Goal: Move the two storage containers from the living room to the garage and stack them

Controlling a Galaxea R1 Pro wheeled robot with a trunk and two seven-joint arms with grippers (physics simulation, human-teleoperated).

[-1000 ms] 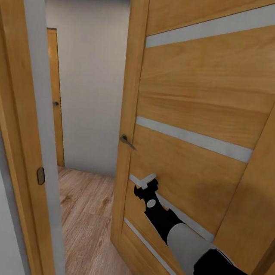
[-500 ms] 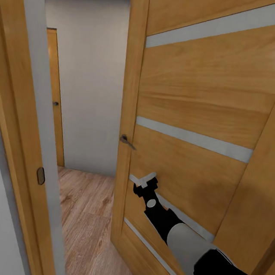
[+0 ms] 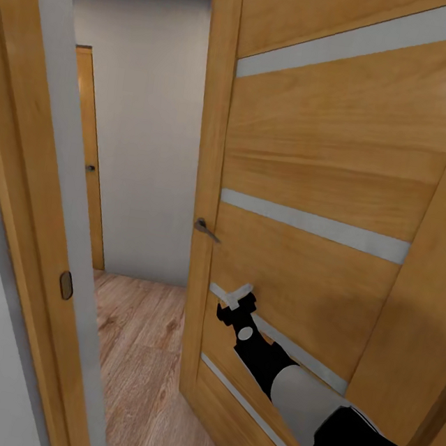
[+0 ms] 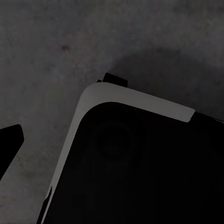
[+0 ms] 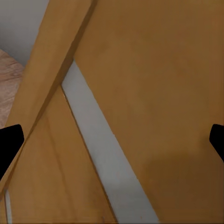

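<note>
1. Looking from the head: the right gripper is held in front of the door, which is blocking the way; the gap is lying to its left. No containers are showing.
2. Left wrist: its state I cannot tell.
3. Right wrist: fingertips are standing wide apart, holding nothing.

Home interior, at a doorway into what looks like a small hallway. Honey-coloured wooden door with pale horizontal glazed strips and a grey metal lever handle, standing ajar. Matching wooden door frame with a dark oval strike plate. Light wood plank flooring, plain pale grey wall, second wooden door beyond. Left wrist view too dim to place.
</note>
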